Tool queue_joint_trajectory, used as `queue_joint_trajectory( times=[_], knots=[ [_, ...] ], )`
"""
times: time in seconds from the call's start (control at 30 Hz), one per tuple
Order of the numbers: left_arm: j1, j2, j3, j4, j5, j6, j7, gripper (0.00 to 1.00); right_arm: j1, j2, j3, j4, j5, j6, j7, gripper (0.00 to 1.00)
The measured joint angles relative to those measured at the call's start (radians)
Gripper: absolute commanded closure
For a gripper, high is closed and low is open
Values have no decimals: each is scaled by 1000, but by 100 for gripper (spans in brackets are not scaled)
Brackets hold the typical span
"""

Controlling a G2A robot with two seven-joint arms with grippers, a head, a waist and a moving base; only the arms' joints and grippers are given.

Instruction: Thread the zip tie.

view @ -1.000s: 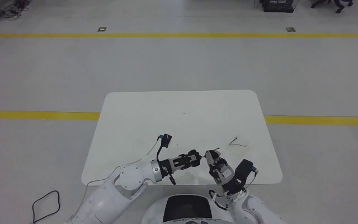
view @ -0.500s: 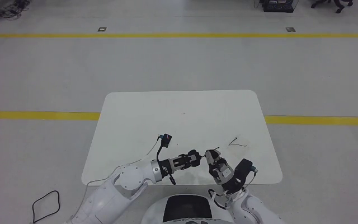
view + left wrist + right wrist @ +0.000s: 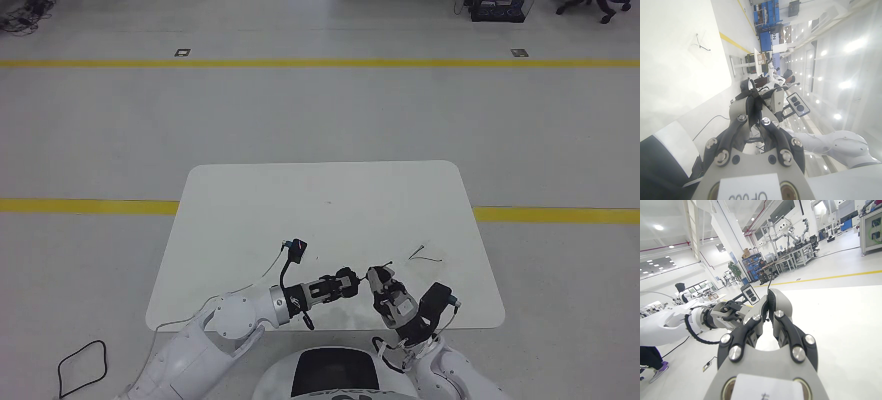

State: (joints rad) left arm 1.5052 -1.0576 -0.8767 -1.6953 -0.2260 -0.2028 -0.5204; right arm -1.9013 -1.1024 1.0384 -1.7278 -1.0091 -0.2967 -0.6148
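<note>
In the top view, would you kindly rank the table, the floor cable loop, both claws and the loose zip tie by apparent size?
1. table
2. cable loop
3. left claw and right claw, alike
4. loose zip tie, thinner; its span rivals a claw's, so unsure

The white label (image 3: 748, 186) on the left gripper (image 3: 751, 95) carries upside-down print, half cropped; the label (image 3: 765, 389) on the right gripper (image 3: 769, 300) is likewise cropped and unreadable.

The left tool (image 3: 350, 279) and right tool (image 3: 375, 276) are crowding tip to tip above the bench's (image 3: 320, 195) near edge, a zip tie (image 3: 769, 289) jutting from the right one. A loose tie (image 3: 426, 253) is lying nearby, to their right; the bench's far half is giving broad room.
</note>
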Motion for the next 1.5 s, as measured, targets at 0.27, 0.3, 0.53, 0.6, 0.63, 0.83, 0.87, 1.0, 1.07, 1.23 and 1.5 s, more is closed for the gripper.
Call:
queue_joint_trajectory(
  times=[0.27,0.3,0.53,0.6,0.63,0.83,0.87,1.0,1.07,1.23,1.5],
  knots=[
    [0,0,0,0,0,0,0,100,-3,-3,2,0,-5,-1,7,100],
    [0,0,0,0,0,0,0,100,-3,-4,2,0,-6,-1,8,100],
    [0,0,0,0,0,0,0,100,-4,-7,4,1,-13,2,14,100],
    [0,0,0,0,0,0,0,100,-4,-8,4,1,-13,2,15,100],
    [0,0,0,0,0,0,0,100,-3,-8,3,1,-13,1,16,100],
    [0,0,0,0,0,0,0,100,-2,-11,2,3,-1,-10,22,100],
    [0,0,0,0,0,0,0,100,-2,-12,2,4,0,-11,24,100],
    [0,0,0,0,0,0,0,100,-2,-14,3,7,7,-3,33,100],
    [0,0,0,0,0,0,0,100,-3,-16,3,9,23,-1,35,100],
    [0,0,0,0,0,0,0,100,-5,-20,6,19,76,-13,36,100],
    [0,0,0,0,0,0,0,100,-3,-25,5,34,132,-44,49,100]
  ],
)
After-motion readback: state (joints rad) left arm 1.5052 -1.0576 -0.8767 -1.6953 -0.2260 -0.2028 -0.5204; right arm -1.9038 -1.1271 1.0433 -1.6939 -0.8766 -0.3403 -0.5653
